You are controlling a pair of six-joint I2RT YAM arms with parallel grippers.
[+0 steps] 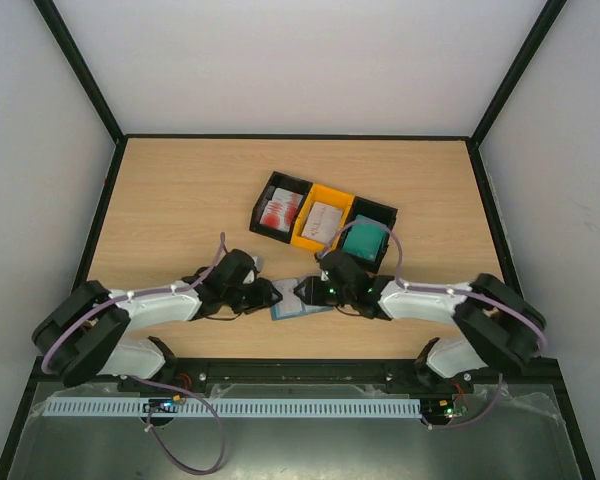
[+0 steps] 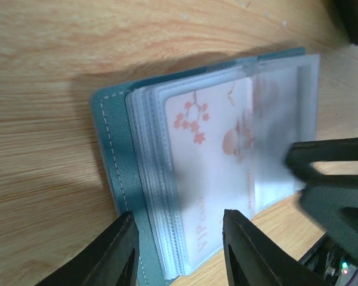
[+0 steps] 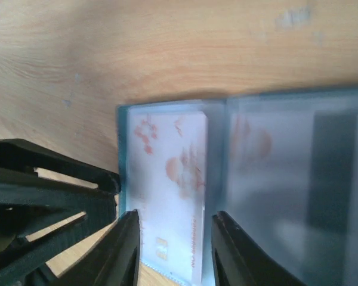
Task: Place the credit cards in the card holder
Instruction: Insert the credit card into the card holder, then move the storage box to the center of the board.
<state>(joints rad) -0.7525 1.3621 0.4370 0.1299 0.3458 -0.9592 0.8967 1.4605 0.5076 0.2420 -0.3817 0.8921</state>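
Beyond the holder (image 2: 116,149), red-and-white cards (image 1: 280,208) are kept in a black bin (image 1: 263,205), whitish cards (image 1: 323,217) in a yellow bin (image 1: 325,192), and a green stack (image 1: 364,240) in a second black bin (image 1: 382,209). The teal holder is laid open on the table (image 1: 180,200), a blossom-printed card (image 2: 209,155) marked "VIP" seated in its clear sleeve (image 2: 286,119). Over it the left gripper (image 2: 179,217) is set part-open; the card is straddled by the right gripper (image 3: 173,217), grip undeterminable.

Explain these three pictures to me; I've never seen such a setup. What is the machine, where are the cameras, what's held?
Two robot arms are bolted at the near edge of a wooden table. One picture looks down from above; the other two come from a camera on each wrist. Three bins hold credit cards. Between the arms lies the open card holder, with a white, red-blossomed card among its clear sleeves. The left hand straddles the sleeves; the right hand straddles that card. Whether either actually grips is unclear.
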